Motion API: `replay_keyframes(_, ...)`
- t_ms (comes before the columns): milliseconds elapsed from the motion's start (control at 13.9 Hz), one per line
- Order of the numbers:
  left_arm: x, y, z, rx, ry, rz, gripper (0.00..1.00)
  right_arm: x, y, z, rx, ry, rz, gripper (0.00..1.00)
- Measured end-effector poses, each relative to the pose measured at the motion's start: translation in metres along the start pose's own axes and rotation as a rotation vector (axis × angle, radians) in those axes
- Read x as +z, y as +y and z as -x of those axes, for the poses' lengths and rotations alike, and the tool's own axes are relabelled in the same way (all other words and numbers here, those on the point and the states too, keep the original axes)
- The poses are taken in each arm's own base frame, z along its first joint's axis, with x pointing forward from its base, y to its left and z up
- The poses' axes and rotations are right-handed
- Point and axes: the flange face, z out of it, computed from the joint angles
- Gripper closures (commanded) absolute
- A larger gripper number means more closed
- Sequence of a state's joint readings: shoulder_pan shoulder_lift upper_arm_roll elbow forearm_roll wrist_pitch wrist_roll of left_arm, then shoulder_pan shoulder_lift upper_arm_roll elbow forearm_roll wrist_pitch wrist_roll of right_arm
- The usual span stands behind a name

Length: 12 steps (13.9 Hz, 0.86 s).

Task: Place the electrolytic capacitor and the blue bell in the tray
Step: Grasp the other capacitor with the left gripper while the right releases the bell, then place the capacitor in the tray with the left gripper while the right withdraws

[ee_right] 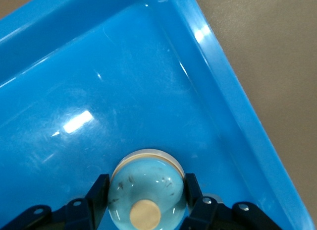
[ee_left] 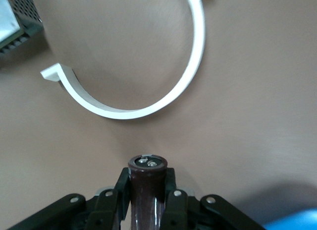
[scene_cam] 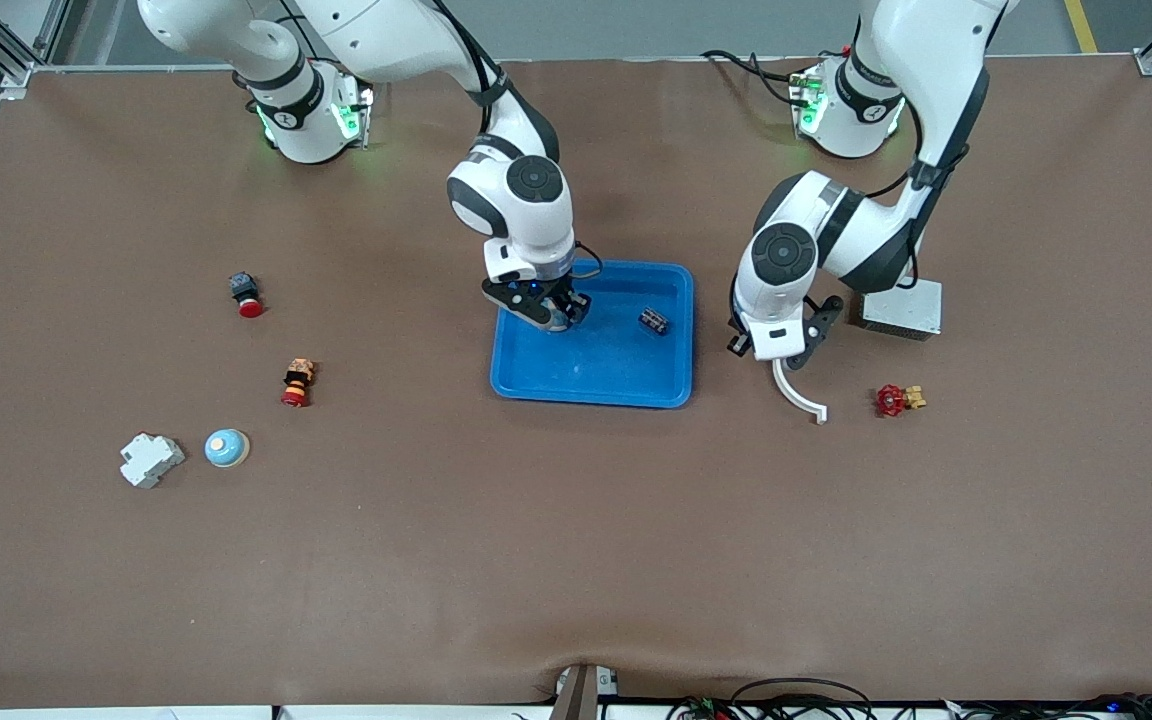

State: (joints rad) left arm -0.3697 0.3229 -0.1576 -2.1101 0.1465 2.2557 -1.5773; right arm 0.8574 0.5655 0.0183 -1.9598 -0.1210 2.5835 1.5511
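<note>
Left hand (ee_left: 147, 202): black fingers (ee_left: 110, 202) clamped either side of dark brown cylindrical electrolytic capacitor (ee_left: 147, 183), its end cap with two metal terminals facing camera.
White curved plastic clip (ee_left: 130, 110): open C-shape, flat on brown worktop (ee_left: 257, 116), close to capacitor tip but apart from it.
Grey metal box (ee_left: 17, 19): perforated face, one corner only, at frame edge near clip's flanged end.
Blue tray (ee_left: 292, 222): small piece visible at frame corner.
</note>
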Motion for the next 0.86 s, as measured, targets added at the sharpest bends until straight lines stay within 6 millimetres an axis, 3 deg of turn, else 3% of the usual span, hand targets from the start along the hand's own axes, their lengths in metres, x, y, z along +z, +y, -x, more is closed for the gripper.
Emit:
replay_keyframes(72, -0.018, 0.007, -0.001, -0.033, 0.005, 0.017, 1.0, 0.002, -0.001, 0.0, 0.001, 0.0, 0.002, 0.98)
replay_keyframes(144, -0.031, 0.014, 0.0, -0.064, 0.007, 0.037, 1.0, 0.001, -0.003, -0.001, 0.002, 0.001, 0.002, 0.45)
replay_keyframes(216, -0.038, 0.02, 0.004, -0.087, 0.007, 0.051, 1.0, 0.002, -0.004, -0.001, 0.003, 0.001, 0.001, 0.0)
replay_keyframes(360, -0.043, 0.035, 0.023, -0.127, 0.004, 0.07, 1.0, 0.003, -0.006, -0.001, 0.005, 0.001, 0.002, 0.0)
replay_keyframes(576, -0.034, 0.066, 0.061, -0.19, -0.009, 0.082, 1.0, 0.004, -0.011, -0.006, 0.0, 0.011, 0.001, 0.0)
replay_keyframes(720, -0.023, 0.082, 0.07, -0.216, -0.018, 0.08, 1.0, -0.01, -0.023, -0.018, -0.023, 0.027, 0.04, 0.0)
replay_keyframes(864, -0.008, 0.091, 0.076, -0.212, -0.025, 0.079, 1.0, -0.031, -0.035, -0.043, -0.071, 0.033, 0.083, 0.0)
